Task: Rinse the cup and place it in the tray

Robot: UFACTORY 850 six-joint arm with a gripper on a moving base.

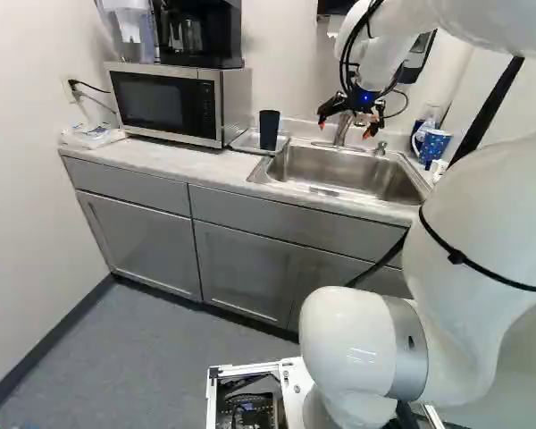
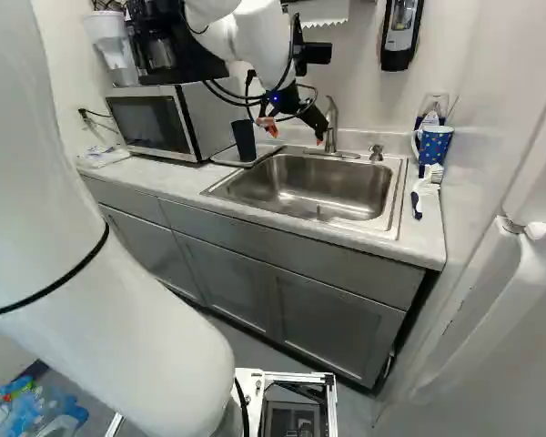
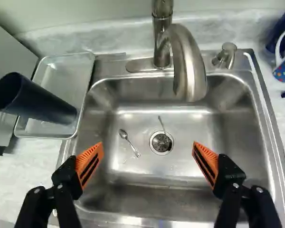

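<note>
The tall dark-blue tapered cup stands upright in the shallow metal rectangular tray, at ten o'clock from the black two-fingered gripper, twelve being straight ahead to the wall. The gripper hangs over the stainless-steel sink, its orange-padded fingers spread wide and holding nothing. A small metal spoon lies in the basin, near the round drain. The curved brushed-metal faucet rises at twelve o'clock; the blue dotted mug is at two. The silver-and-black microwave sits just beside the tray.
</note>
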